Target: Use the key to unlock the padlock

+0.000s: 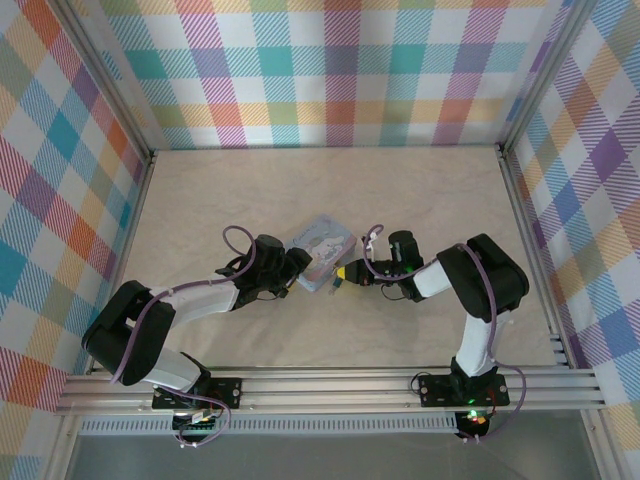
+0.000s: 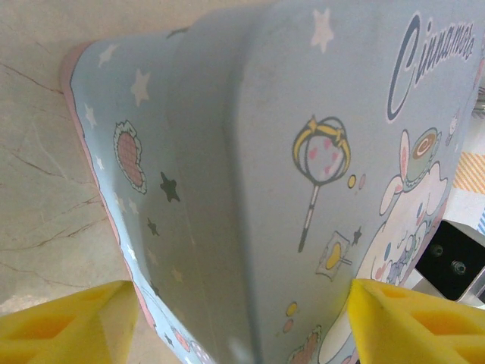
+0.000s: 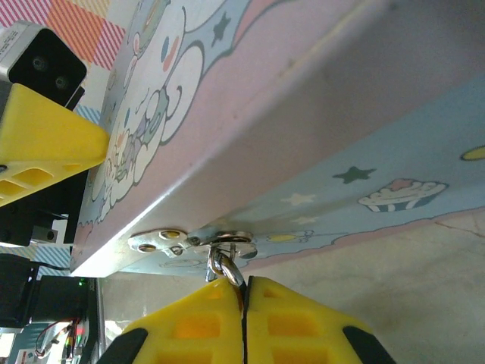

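The pale-blue cartoon tin box [image 1: 322, 250] lies between both arms. My left gripper [image 1: 300, 262] straddles its left corner, a yellow finger [image 2: 61, 322] against the side and another [image 2: 409, 322] against the lid [image 2: 250, 174], so it is shut on the box. My right gripper [image 3: 244, 292] is at the box's front hasp [image 3: 193, 240], shut on the padlock's thin silvery shackle [image 3: 224, 265], which loops through the hasp. The padlock's blue body is visible beside the fingers. The key is hidden.
The box's front rim [image 3: 303, 98] rests on a beige marbled table [image 1: 420, 190]. Plaid walls [image 1: 330, 70] enclose it on three sides. The left arm's yellow finger [image 3: 45, 144] appears beyond the box. Open tabletop lies behind and to both sides.
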`<state>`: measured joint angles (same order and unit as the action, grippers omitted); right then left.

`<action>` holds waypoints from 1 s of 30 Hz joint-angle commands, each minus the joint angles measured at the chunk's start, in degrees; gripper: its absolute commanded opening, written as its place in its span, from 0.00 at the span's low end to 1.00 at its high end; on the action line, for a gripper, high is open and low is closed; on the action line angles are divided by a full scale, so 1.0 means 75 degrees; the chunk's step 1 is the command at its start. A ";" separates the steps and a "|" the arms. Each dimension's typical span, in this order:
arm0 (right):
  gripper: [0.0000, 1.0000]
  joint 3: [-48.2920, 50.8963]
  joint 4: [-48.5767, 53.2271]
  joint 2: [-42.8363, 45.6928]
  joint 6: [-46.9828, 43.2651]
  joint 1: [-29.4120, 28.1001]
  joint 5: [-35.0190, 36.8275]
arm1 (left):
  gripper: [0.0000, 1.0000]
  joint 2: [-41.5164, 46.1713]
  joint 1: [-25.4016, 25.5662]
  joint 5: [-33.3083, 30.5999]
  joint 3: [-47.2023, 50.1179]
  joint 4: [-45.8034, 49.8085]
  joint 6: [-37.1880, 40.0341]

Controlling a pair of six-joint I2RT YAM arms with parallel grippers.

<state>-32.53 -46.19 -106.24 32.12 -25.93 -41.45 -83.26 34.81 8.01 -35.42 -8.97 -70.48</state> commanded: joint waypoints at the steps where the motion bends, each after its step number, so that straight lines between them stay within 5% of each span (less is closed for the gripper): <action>1: 0.07 0.0097 0.0007 0.0267 -0.0172 -0.0046 -0.0006 | 0.72 -0.0130 0.0093 -0.0156 0.0181 0.1146 0.0157; 30: 0.05 0.0154 0.0387 0.1253 0.0551 -0.0033 0.1733 | 0.73 -0.0015 -0.0040 -0.0104 0.0221 0.1090 0.0297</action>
<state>-31.62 -43.24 -99.35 36.86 -25.96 -30.37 -83.00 34.76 7.20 -35.42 -8.67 -69.60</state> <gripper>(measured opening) 0.066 0.726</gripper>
